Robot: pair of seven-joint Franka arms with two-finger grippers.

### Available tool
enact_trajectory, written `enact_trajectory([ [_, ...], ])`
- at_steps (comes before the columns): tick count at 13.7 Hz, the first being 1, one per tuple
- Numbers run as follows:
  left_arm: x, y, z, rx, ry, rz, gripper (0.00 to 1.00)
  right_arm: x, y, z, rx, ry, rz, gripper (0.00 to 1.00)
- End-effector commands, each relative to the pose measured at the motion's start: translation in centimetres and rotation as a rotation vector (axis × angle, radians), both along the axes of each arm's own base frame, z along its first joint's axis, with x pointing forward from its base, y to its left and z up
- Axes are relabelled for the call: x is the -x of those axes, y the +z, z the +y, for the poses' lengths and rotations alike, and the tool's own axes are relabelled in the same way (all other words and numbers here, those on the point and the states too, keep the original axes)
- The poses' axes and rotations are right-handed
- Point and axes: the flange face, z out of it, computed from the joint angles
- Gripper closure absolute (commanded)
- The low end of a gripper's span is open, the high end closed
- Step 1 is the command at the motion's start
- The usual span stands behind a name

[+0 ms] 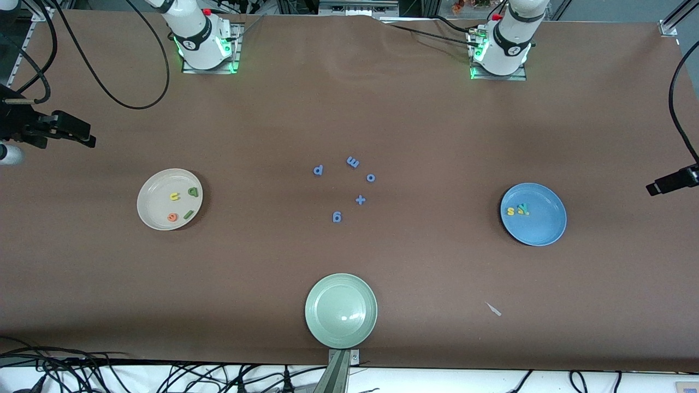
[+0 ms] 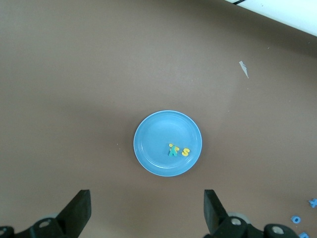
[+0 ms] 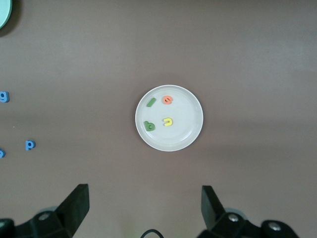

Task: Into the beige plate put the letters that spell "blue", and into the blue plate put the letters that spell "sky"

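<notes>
Arms both raised high, only the left moving. Left gripper (image 2: 146, 210) hangs over the blue plate (image 1: 540, 229), jaws wide, empty; s, k, y (image 1: 517, 209) lie in it. Right gripper (image 3: 144, 208) hangs over the beige plate (image 1: 153, 210), jaws wide, empty; b, l, u, e (image 1: 182, 203) lie inside.

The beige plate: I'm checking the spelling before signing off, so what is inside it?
Inside the beige plate lie four separate letters: green b, dark-green l, yellow u and orange e. None is stacked or covered; only the plate's underside is hidden.
</notes>
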Motion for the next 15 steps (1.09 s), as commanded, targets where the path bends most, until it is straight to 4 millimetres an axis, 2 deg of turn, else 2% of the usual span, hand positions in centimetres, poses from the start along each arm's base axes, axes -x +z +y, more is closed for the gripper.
enact_trajectory([
  [1,1.8,3.2,-2.1,-0.048,-0.070,-0.037,0.00,0.8,0.3,-0.1,-0.001,-0.016,-0.001,0.00],
  [3,2.9,4.1,-2.4,-0.045,-0.116,-0.035,0.00,0.8,0.1,-0.2,0.000,-0.018,0.015,0.00],
  [5,5.2,3.4,-4.5,-0.085,-0.170,0.005,0.00,1.2,0.2,-0.2,-0.001,-0.017,0.028,0.00],
  [7,6.5,2.5,-6.7,-0.071,-0.190,0.030,0.00,1.1,0.4,-0.2,0.013,-0.013,0.019,0.00],
  [8,7.0,3.0,-6.6,-0.059,-0.182,0.024,0.00,1.1,0.5,-0.2,0.013,-0.013,0.019,0.00],
  [10,7.4,2.7,-7.1,-0.051,-0.205,0.064,0.00,1.0,0.4,0.2,0.011,-0.006,0.016,0.00],
  [12,7.3,3.2,-7.4,-0.013,-0.209,0.064,0.00,0.8,0.1,0.7,0.016,0.003,0.014,0.00],
  [15,7.0,3.0,-7.0,-0.012,-0.201,0.067,0.00,0.4,-0.6,1.5,0.017,0.017,0.027,0.00],
])
